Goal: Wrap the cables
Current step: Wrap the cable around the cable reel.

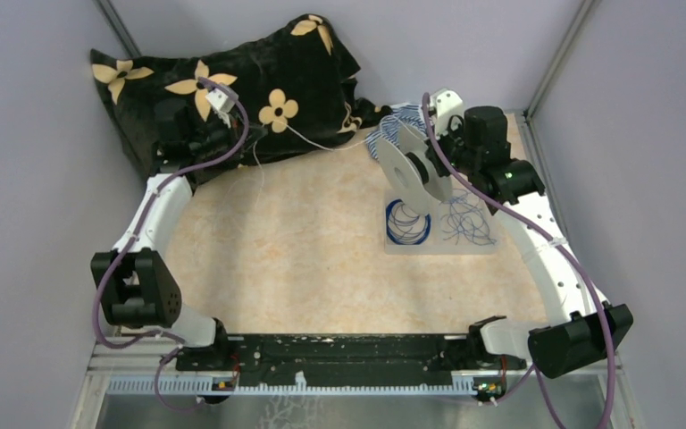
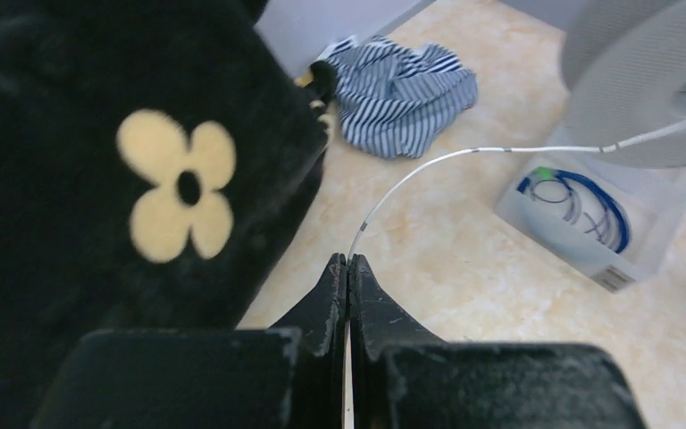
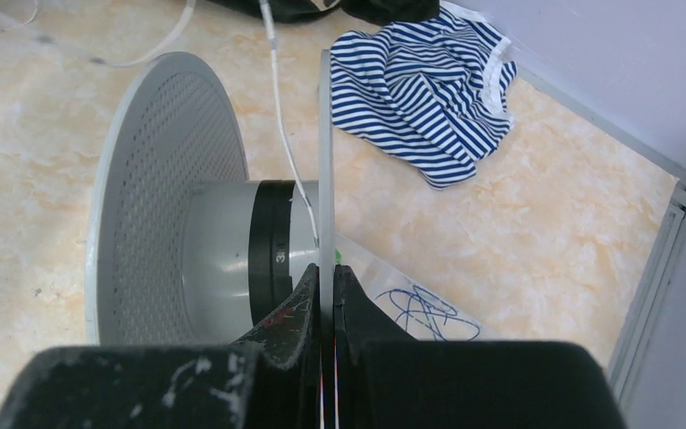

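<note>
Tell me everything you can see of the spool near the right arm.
The spool looks like pale grey, slightly translucent plastic. It has two round flanges, one dotted with small holes, joined by a grey hub with a black band. It stands on edge, tilted, over a clear tray. The right gripper is shut on the rim of one flange. A white cable runs from the hub to the shut left gripper.

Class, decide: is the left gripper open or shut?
Shut. The left gripper has its jaws pressed together, pinching the white cable a little way from its end.
</note>
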Controlling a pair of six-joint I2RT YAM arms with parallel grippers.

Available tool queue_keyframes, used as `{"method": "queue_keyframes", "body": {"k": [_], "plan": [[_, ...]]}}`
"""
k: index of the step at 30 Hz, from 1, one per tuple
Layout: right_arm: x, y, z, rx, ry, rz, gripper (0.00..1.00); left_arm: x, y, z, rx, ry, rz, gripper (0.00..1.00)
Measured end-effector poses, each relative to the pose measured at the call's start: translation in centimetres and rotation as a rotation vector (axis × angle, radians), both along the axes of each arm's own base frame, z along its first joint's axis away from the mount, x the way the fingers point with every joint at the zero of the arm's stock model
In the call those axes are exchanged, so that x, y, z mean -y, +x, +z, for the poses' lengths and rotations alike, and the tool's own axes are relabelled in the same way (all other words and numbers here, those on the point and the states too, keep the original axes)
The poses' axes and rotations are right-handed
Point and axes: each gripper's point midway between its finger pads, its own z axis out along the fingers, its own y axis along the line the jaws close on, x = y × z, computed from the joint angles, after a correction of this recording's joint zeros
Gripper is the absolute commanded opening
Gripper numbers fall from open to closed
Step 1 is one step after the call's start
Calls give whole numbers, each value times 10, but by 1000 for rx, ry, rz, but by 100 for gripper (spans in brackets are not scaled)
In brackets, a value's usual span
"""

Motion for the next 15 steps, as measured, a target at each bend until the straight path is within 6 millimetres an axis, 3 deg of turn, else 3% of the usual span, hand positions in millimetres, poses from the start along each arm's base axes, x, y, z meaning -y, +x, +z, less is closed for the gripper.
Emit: {"method": "queue_keyframes", "body": {"k": [11,15], "plan": [[-3,-12,-10,-62,0,34,0,-58,57,-48,-114,46,342,0],[-12,-16,2,-74,30,79,0,-73,69,-58,-115,94,424,0]]}}
